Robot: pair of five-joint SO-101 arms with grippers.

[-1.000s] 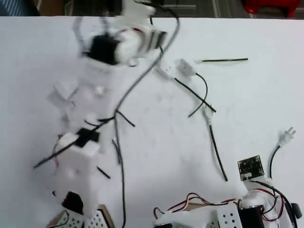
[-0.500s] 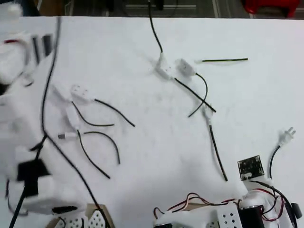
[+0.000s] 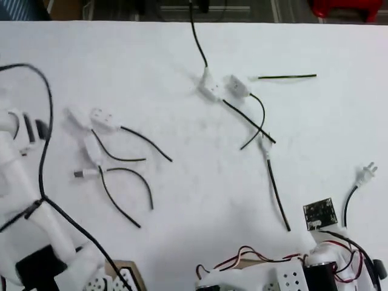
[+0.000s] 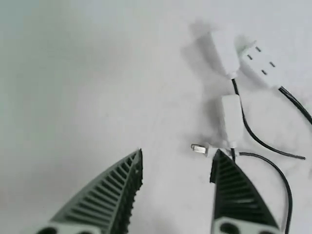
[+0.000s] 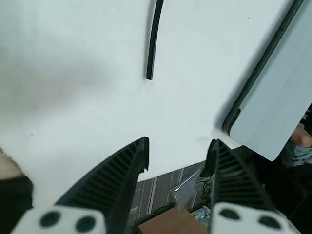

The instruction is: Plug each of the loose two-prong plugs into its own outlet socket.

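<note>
The left gripper [image 4: 178, 155] is hovering over the table [image 4: 73, 73] with its fingers spread wide, a fingertip just beside a loose 2-prong plug [image 4: 204, 148]. An outlet socket [image 4: 261, 63] is lying near that plug. The right gripper [image 5: 178, 144] is hanging agape above the table's edge. Another loose plug [image 3: 365, 173] is lying well apart from the first, near the table's right side in the high view.
</note>
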